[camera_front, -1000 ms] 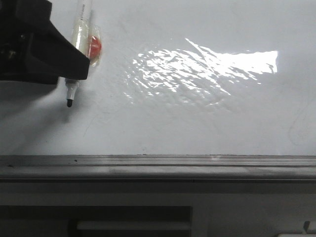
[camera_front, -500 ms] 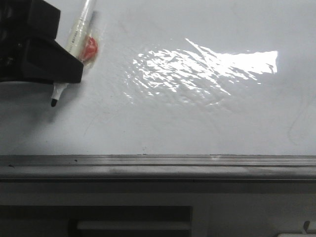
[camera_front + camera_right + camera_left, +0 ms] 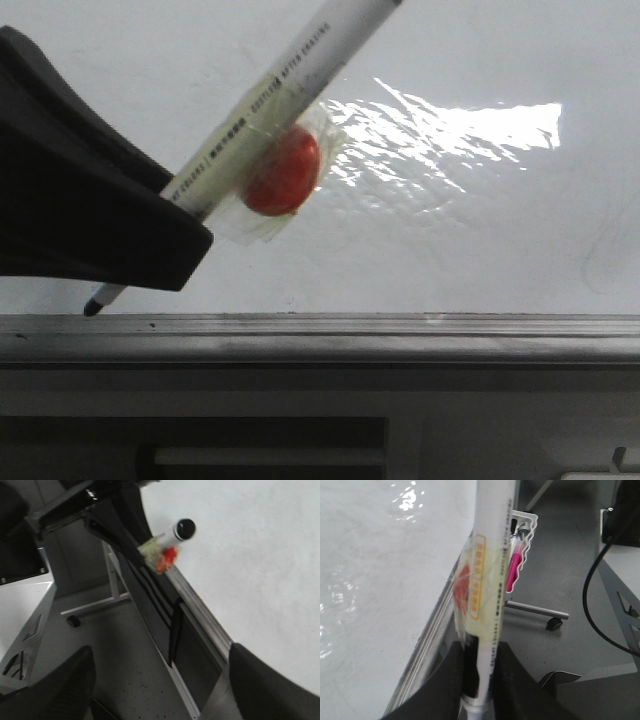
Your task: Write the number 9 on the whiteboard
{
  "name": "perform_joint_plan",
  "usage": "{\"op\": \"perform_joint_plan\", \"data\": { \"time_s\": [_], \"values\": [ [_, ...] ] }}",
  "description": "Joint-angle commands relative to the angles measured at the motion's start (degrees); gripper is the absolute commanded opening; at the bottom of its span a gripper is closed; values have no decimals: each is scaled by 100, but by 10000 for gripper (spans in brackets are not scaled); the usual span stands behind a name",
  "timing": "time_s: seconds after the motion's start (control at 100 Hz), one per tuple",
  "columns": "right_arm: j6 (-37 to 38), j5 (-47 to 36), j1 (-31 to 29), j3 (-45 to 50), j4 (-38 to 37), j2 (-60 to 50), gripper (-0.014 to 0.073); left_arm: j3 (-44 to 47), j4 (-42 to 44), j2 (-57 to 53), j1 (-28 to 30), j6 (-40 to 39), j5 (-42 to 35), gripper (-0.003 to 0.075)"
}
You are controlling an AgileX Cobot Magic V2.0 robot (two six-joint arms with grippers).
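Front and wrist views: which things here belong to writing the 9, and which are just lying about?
Belongs to the job:
- whiteboard, no 9 visible on it yet
- marker with a red piece taped on, tip at the board's lower edge
- left gripper, jaws shut on the marker

Just lying about:
- wire rack holding a pink pen
- black cable
- right gripper, open and empty

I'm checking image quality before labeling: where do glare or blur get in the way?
Front view: bright rippled glare on the whiteboard, right of the marker. Right wrist view: soft all over, its fingers dark blurs. Left wrist view: the marker sharp, small glints on the board.
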Motion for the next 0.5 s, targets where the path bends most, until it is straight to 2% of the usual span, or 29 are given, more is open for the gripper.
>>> {"op": "perform_joint_plan", "data": {
  "time_s": [0.0,0.09,0.2,0.36,0.49],
  "values": [
    [-654,-424,179,-214,637,440,492,-183,-485,-99,-41,530,97,-20],
    [-1060,-532,333,-214,1011,944,492,-183,-651,-99,-41,919,149,-20],
    [-1796,-759,490,-214,1848,1569,492,-183,-674,-99,-41,1404,326,-20],
    [-2930,-806,699,-403,2977,2247,492,-183,-674,-99,-41,1468,393,-20],
    [-3178,-806,811,-631,3366,2621,492,-183,-674,-99,-41,1468,393,-20]
  ]
}}
